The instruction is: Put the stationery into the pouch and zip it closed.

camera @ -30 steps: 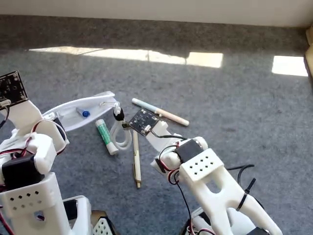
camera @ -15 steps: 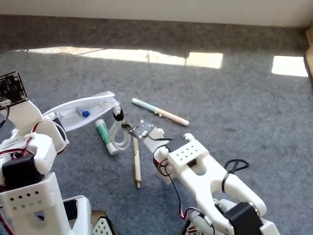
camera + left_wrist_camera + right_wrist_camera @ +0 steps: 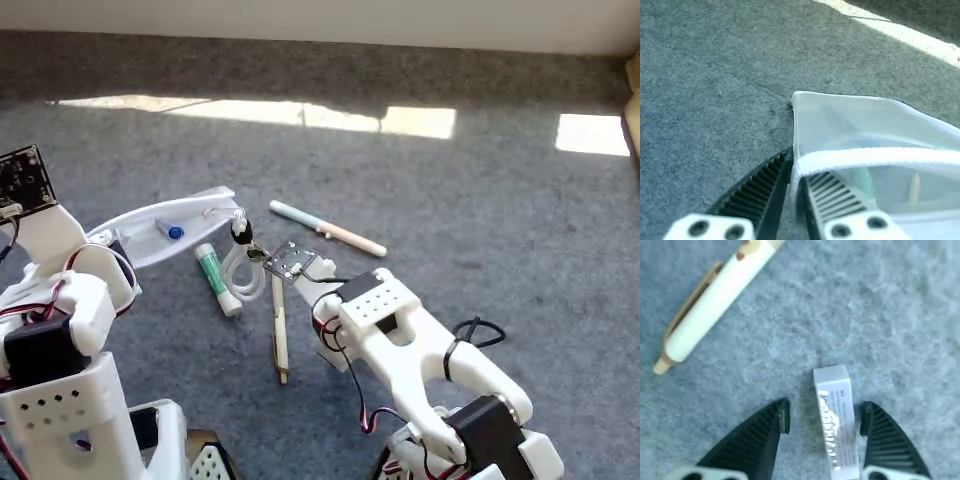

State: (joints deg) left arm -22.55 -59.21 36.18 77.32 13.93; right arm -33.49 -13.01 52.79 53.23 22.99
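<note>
Grey carpet point(image 3: 890, 315): eraser point(image 3: 836, 420) lies between right fingers point(image 3: 755, 440).

Pouch point(image 3: 850, 130) white mesh, carpet point(image 3: 480, 200) grey. Glue stick point(image 3: 213, 272) green-white, pen point(image 3: 715, 296) cream with tan clip, eraser point(image 3: 836, 425) white.

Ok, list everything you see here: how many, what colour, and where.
pouch: one, white mesh, left side of carpet
blue-capped item: one, inside pouch
green stick: one, green and white, beside pouch
cord loop: one, white, beside green stick
cream pen: one, near loop
pastel pen: one, teal and peach, middle
eraser: one, white, between right gripper's fingers
carpet: grey
left gripper: clamping pouch edge
right gripper: open, straddling eraser
</note>
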